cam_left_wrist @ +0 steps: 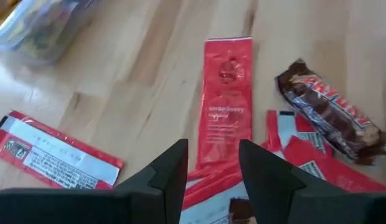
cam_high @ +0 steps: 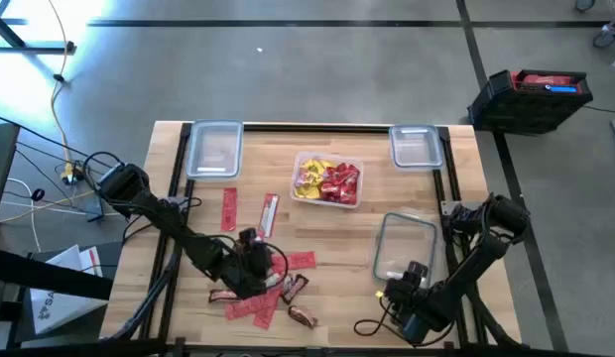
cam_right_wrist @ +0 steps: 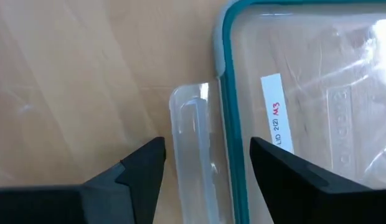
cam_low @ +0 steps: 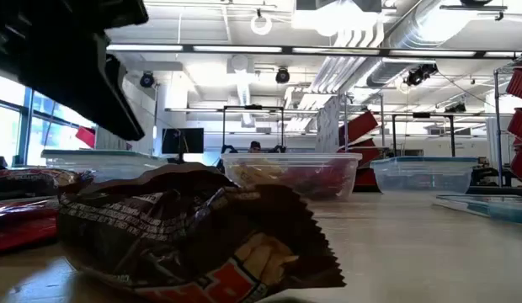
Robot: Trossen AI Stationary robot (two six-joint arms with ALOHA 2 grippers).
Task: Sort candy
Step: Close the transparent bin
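The sorting looks partly done: the clear square plastic tub (cam_high: pixel 328 181) in the middle of the table already holds a heap of yellow square sweets (cam_high: pixel 310 178) and red wrapped sweets (cam_high: pixel 341 183), though whether those two colours are meant to share one tub I cannot say. Much remains loose on the pale wooden table (cam_high: pixel 337 297). The left gripper (cam_left_wrist: pixel 211 163) hovers low over the scatter with its fingers spread and nothing between them; directly ahead of its tips lies a long flat red strawberry packet (cam_left_wrist: pixel 226 99), off to one side a dark brown mini chocolate bar (cam_left_wrist: pixel 330 112), to the other side a red packet with a white printed back (cam_left_wrist: pixel 53 152), and more red packets (cam_left_wrist: pixel 317 168) lie close beside the fingers. The two clear rectangular containers (cam_high: pixel 212 149) at the far edge appear empty from above, so the brown bars and flat red packets likely still need homes. The right gripper (cam_right_wrist: pixel 205 168) waits with fingers spread just above the edge of a clear teal-rimmed lid (cam_right_wrist: pixel 305 93).
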